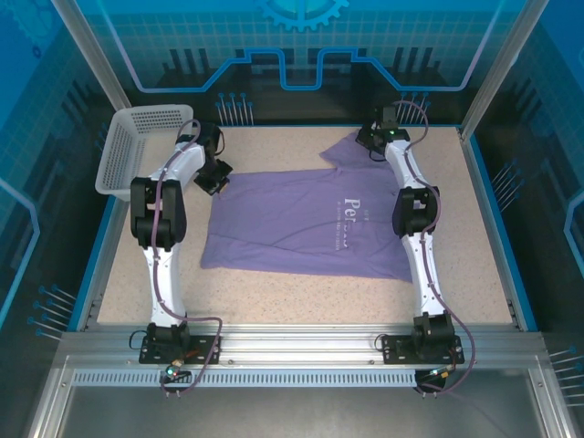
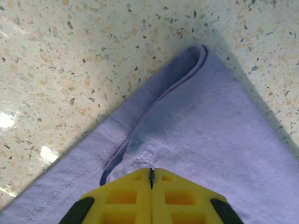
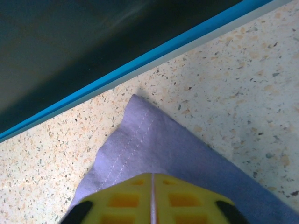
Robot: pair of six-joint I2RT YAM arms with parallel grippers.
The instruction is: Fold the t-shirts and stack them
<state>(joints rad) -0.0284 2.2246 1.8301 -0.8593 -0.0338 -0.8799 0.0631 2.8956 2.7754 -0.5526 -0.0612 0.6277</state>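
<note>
Things could go wrong on the left side first. The left gripper (image 2: pixel 151 171) has its yellow fingers shut tight together just above the rim of the soft purple cloth t-shirt (image 1: pixel 310 224) with small white letters, but it holds no cloth. If it lifts fast, that bit could slip out and the corner would flop back down. The cloth there is also rolled over on itself, so the fold could come out lumpy. On the right side, the right gripper (image 3: pixel 152 176) is shut too, and it seems to pinch a pointy corner of the t-shirt (image 3: pixel 154 144). If one arm pulls more than the other, the cloth could stretch or twist, and the fold would be crooked. Now for where things are. A white plastic mesh basket (image 1: pixel 123 160) sits at the far left of the speckled tan table (image 1: pixel 301 301). Just beside it, the left gripper (image 1: pixel 217 178) is just above the t-shirt's far left corner. The t-shirt lies flat and spread out in the middle of the table, between the two arms. The right gripper (image 1: pixel 370 146) is on the far right corner, near the back of the table.
</note>
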